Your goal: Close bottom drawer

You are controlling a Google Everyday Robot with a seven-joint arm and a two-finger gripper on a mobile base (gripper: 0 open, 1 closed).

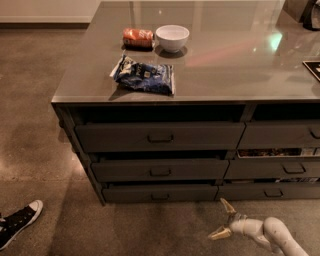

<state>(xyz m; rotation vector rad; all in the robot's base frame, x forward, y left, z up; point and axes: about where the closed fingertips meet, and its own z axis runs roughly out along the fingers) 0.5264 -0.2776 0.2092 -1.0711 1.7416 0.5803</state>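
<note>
**Bottom drawer (160, 193): shut, no contact**

Drawer is located lowest in the wide stack; front appears flush with the drawer beside it, dark gap seen above it. Gripper (220, 218) is held low over the floor (125, 230), near the drawer's right-hand corner, not touching, fingers spread wide, nothing gripped. Closing push judged done: gripper backing away.

Mottled brown concrete floor (40, 125), pale wall strip (45, 9) — glossy grey countertop (225, 65)
</note>
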